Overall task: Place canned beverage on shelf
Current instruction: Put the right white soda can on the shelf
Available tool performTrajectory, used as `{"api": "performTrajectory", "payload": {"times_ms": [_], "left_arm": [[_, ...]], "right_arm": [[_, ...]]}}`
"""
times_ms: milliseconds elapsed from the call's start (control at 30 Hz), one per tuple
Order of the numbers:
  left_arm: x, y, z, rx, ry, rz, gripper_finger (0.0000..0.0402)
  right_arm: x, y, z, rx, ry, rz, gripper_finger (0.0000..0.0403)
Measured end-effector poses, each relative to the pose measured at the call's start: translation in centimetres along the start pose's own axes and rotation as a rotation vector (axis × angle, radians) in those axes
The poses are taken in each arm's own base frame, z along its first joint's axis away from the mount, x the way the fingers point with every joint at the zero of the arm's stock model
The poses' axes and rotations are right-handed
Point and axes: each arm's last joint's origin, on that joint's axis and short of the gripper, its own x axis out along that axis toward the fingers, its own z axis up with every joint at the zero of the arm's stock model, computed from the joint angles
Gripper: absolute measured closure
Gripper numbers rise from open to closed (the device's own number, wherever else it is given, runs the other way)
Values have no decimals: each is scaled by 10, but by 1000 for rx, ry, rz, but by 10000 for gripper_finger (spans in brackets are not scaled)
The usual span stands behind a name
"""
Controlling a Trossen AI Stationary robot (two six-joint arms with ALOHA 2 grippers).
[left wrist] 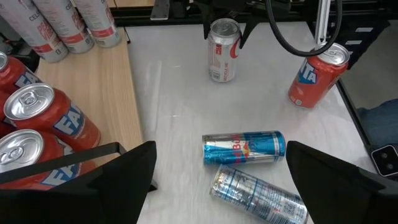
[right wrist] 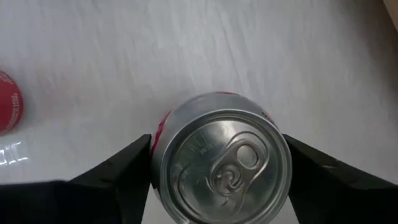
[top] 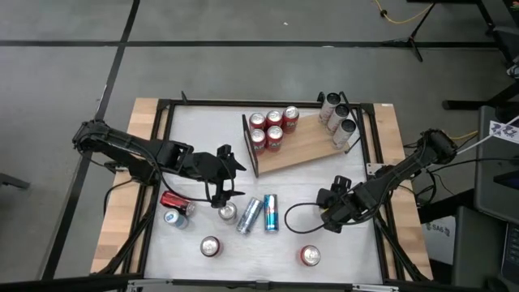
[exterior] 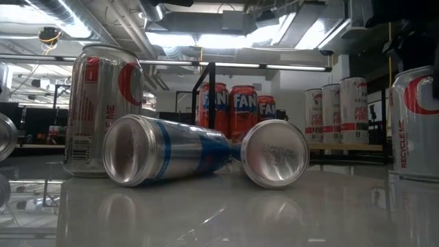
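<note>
An upright silver can with red markings (right wrist: 221,165) stands on the white table toward its right side, its pull-tab top facing up. My right gripper (right wrist: 217,149) is over it, pointing steeply down and shut on it; in the high view the gripper (top: 332,209) hides the can. The left wrist view shows the same can (left wrist: 224,53) from the side. The shelf (top: 312,146), a wood-grain board at the far middle, carries several red cans (top: 272,128) and three white cans (top: 339,122). My left gripper (top: 231,173) hovers open left of the shelf and holds nothing. My right gripper pinches the silver can by its side wall just below the top rim (right wrist: 160,130), one finger (right wrist: 127,168) on each of two opposite sides. The fingers come from above, pointing steeply down. The can stays upright with its base (left wrist: 222,78) on the table.
Two slim blue-and-silver cans (top: 249,215) (top: 270,212) lie near the middle, beside an upright can (top: 229,212). A red can (top: 176,200) lies at the left; more upright cans (top: 211,246) (top: 310,256) stand near the front edge. A black cable (top: 296,212) loops by the right gripper.
</note>
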Motion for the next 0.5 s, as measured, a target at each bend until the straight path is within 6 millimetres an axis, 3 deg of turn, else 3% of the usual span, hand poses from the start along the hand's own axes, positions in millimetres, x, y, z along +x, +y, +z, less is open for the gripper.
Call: {"api": "performTrajectory", "payload": {"times_ms": [267,500], "left_arm": [[0,0,0,0,0,0,52],[0,0,0,0,0,0,52]], "right_arm": [[1,-5,7,39,11,11,108],[-9,-16,34,67,-23,48,113]]}}
